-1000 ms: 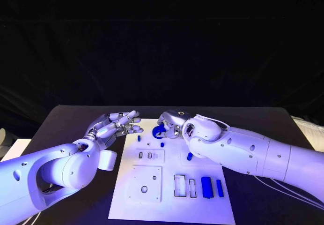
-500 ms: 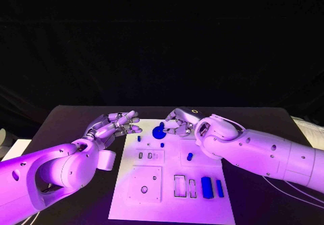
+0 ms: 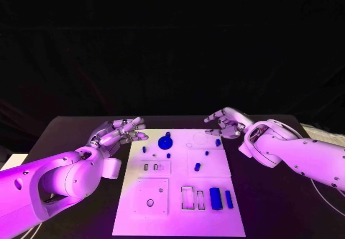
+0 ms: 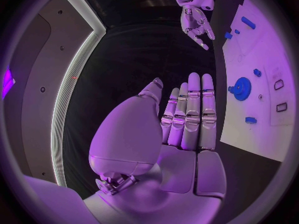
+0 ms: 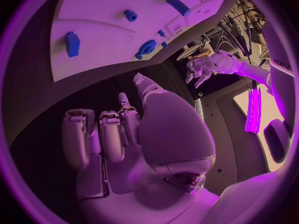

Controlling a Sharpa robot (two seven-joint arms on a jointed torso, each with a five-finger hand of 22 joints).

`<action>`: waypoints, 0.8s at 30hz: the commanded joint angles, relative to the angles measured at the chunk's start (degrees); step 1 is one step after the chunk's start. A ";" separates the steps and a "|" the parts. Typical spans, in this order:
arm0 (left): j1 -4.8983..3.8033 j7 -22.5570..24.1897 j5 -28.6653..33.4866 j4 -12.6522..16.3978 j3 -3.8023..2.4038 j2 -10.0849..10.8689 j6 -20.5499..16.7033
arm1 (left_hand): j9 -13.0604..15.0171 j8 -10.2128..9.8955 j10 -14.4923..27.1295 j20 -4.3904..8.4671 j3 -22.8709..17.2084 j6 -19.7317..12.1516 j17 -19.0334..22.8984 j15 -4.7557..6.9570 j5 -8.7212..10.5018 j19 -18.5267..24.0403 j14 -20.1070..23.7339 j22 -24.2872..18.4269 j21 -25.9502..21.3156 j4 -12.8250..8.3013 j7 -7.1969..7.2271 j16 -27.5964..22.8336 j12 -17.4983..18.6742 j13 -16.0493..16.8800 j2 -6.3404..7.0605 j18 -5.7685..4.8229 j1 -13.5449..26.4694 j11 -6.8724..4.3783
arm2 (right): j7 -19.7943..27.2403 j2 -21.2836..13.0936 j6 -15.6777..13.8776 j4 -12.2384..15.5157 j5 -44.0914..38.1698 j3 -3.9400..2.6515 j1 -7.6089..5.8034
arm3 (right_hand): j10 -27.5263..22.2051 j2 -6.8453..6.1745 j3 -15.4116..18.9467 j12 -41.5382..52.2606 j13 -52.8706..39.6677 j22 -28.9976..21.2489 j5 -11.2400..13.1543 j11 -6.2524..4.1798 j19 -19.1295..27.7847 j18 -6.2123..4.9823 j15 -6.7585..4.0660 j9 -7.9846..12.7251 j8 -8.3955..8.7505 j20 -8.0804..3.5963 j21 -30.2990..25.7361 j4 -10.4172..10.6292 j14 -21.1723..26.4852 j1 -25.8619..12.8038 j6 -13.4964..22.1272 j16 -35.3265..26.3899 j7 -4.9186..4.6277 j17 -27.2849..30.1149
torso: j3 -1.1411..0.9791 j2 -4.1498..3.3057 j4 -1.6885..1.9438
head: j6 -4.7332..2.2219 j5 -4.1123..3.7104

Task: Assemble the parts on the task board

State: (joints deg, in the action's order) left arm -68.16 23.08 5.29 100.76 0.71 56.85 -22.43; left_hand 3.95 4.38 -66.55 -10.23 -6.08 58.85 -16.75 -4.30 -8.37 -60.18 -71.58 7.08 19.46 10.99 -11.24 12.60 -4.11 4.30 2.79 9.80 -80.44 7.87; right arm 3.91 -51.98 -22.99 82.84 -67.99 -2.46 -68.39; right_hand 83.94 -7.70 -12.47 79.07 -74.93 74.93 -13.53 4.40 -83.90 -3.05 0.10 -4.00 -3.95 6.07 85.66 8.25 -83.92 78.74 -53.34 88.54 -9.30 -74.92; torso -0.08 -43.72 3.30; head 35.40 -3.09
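Blue gear [image 3: 165, 143]: seated at the task board's [image 3: 180, 219] far end; likely light, rigid, slippery; pinch its rim.
Left hand [image 3: 118, 132]: fingers apart, holding nothing, beside the board.
Right hand [image 3: 229, 123]: fingers apart, holding nothing.

- Left hand [image 3: 120, 132] at about 9 o'clock, fingers straight and close together, holding nothing.
- Right hand [image 3: 226, 123] at about 2 o'clock, fingers loosely curled and apart, also holding nothing.
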 commanded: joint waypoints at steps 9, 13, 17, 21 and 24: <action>0.05 0.30 0.07 -1.12 0.07 -0.89 1.97 | 0.02 -0.30 0.47 -0.29 0.07 -0.03 -0.07 0.01 0.28 -0.12 0.39 -0.05 -0.22 -0.33 -0.28 -0.19 0.36 -0.06 -0.12 0.64 -0.58 -0.04 | 5.73 -2.07 2.50 -3.20 6.35 0.01 2.09 | -0.13 -0.56 0.54 -0.18 -6.47 4.83 0.48 -0.17 -0.86 0.85 -0.19 0.09 0.24 -0.15 -0.19 -0.90 -5.18 0.55 0.23 -0.32 -0.10 -10.99 | -0.77 0.41 -0.80 | 0.34 -0.18; 0.08 0.30 0.07 -1.45 0.09 -1.07 2.00 | 0.02 -0.30 0.47 -0.29 0.07 -0.03 -0.07 0.01 0.28 -0.12 0.39 -0.05 -0.22 -0.33 -0.28 -0.19 0.36 -0.06 -0.12 0.64 -0.58 -0.04 | 5.77 -2.18 2.87 -3.76 5.52 0.00 3.21 | -0.08 -0.59 0.63 -0.11 -6.53 4.84 0.57 -0.18 -0.86 0.85 -0.19 0.07 0.19 -0.15 -0.19 -1.01 -5.20 0.59 0.14 -0.29 -0.08 -11.06 | -0.68 0.34 -0.48 | 0.54 -0.70; 0.11 0.31 0.07 -1.68 0.10 -1.10 1.97 | 0.02 -0.30 0.47 -0.29 0.07 -0.03 -0.07 0.01 0.28 -0.12 0.39 -0.05 -0.22 -0.33 -0.28 -0.19 0.36 -0.06 -0.12 0.64 -0.58 -0.04 | 5.85 -2.16 2.94 -4.11 4.99 0.00 4.12 | -0.07 -0.60 0.66 -0.10 -6.53 4.89 0.59 -0.19 -0.89 0.87 -0.19 0.06 0.16 -0.15 -0.16 -1.06 -5.21 0.60 0.09 -0.26 -0.07 -11.13 | -0.92 0.25 -0.58 | 0.60 -0.43; 0.13 0.31 0.07 -1.91 0.11 -1.19 1.99 | 0.02 -0.30 0.47 -0.29 0.07 -0.03 -0.07 0.01 0.28 -0.12 0.39 -0.05 -0.22 -0.33 -0.28 -0.19 0.36 -0.06 -0.12 0.64 -0.58 -0.04 | 5.86 -1.84 2.94 -4.89 4.68 0.00 4.62 | -0.04 -0.54 0.67 -0.05 -6.57 4.89 0.61 -0.21 -0.89 0.86 -0.20 0.04 0.11 -0.15 -0.17 -1.18 -5.23 0.69 -0.01 -0.24 -0.05 -11.18 | -0.85 0.29 -0.54 | 0.65 -0.59; 0.14 0.30 0.07 -1.97 0.11 -1.27 2.02 | 0.02 -0.30 0.47 -0.29 0.07 -0.03 -0.07 0.01 0.28 -0.12 0.39 -0.05 -0.22 -0.33 -0.28 -0.19 0.36 -0.06 -0.12 0.64 -0.58 -0.04 | 5.84 -1.57 3.06 -5.54 4.58 0.00 4.76 | 0.00 -0.42 0.65 0.00 -6.61 4.88 0.60 -0.22 -0.89 0.86 -0.22 0.02 0.07 -0.16 -0.17 -1.30 -5.24 0.80 -0.11 -0.22 -0.03 -11.22 | -0.80 0.30 -0.46 | 0.73 -0.65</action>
State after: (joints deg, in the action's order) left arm -68.02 23.06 5.29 98.77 0.84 55.74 -21.66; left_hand 3.95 4.39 -66.55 -10.22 -6.08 58.85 -16.73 -4.30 -8.37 -60.18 -71.58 7.09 19.46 10.99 -11.24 12.59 -4.11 4.30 2.79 9.80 -80.44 7.87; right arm 8.91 -53.67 -20.97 77.50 -62.73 -2.42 -63.71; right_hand 83.94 -8.00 -11.87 79.08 -74.92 74.91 -13.30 4.40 -83.90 -3.05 0.10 -3.96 -3.96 6.06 85.65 7.33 -83.92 79.03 -53.34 88.54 -9.29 -74.91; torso -0.91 -43.41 2.75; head 36.07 -3.65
